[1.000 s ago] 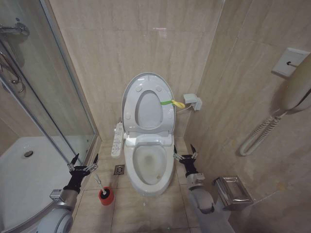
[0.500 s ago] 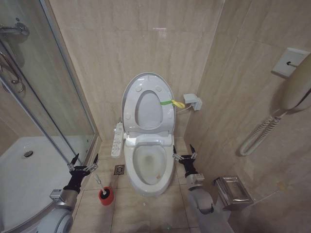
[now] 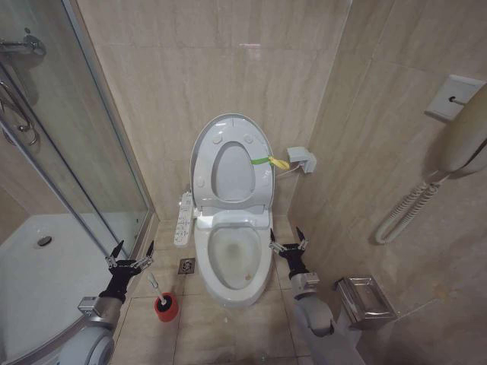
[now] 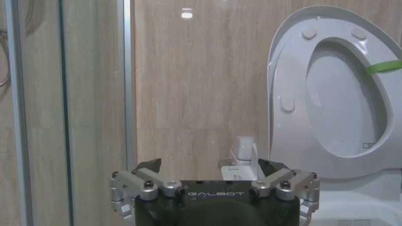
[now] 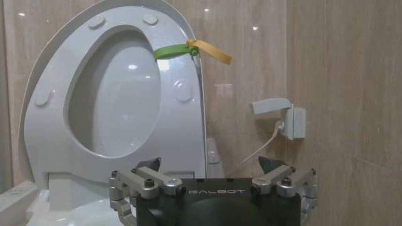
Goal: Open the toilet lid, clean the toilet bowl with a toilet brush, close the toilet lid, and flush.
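The toilet lid (image 3: 217,135) stands raised against the wall with the seat ring, a green-yellow strap (image 3: 270,161) at its edge; it also shows in the left wrist view (image 4: 295,56) and the right wrist view (image 5: 182,89). Below it the white toilet bowl (image 3: 234,257) lies uncovered. The toilet brush (image 3: 154,287) rests in its red holder (image 3: 167,307) on the floor left of the bowl. My left gripper (image 3: 130,253) hangs open just above and left of the brush. Open as well, my right gripper (image 3: 288,239) is close beside the bowl's right rim.
A long white button panel (image 3: 183,218) sits at the bowl's left. A floor drain (image 3: 186,265) lies between brush and bowl. The glass shower enclosure (image 3: 53,190) is at the left. On the right are a wall phone (image 3: 464,137), a steel paper holder (image 3: 365,300) and a wall socket box (image 3: 302,160).
My right gripper has crept slightly left, toward the bowl's rim. The left arm and the brush have not moved.
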